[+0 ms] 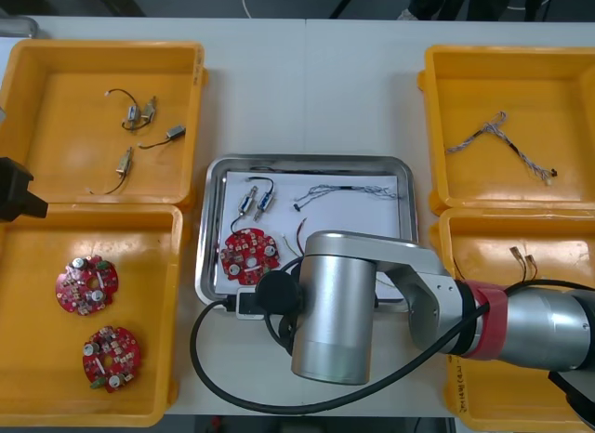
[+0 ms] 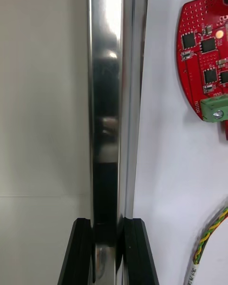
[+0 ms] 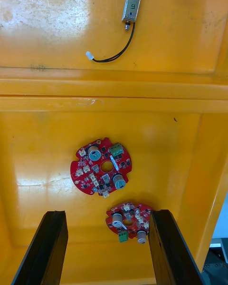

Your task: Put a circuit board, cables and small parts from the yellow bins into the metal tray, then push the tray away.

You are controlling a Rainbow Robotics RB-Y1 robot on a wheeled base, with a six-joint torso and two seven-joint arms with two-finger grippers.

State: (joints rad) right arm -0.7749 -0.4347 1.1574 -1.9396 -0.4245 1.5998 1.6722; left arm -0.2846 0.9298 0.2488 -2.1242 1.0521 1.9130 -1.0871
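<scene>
**Front view.** The metal tray [image 1: 307, 161] lies in the middle of the frame on the surface [image 1: 307, 89], with its long axis running left to right. Inside I see a circuit board [image 1: 248, 255] at lower left, small metal parts [image 1: 257, 203] above it, and a twisted blue and white cable [image 1: 349, 191] toward the upper right. My right arm [image 1: 372, 294] comes in from the lower right and covers the lower rim of the tray. I judge the loading is done and the push is what remains. The free way for it is toward the top of the frame, between the bins.

**Right wrist view.** The right end effector [image 2: 108, 221] is closed narrow on the shiny rim [image 2: 107, 123], which passes between the two fingers and runs straight on beyond them. The tray floor, with the board and a green and yellow cable [image 2: 211, 237], lies to the right of the rim. So the push must go across the rim, not along it.

**Left wrist view.** The left end effector [image 3: 108, 212] is wide open and holds nothing. It hangs over a yellow bin [image 3: 47, 123] with two spare boards [image 3: 100, 167], well apart from the tray. The right arm is clearly the nearer one.
</scene>
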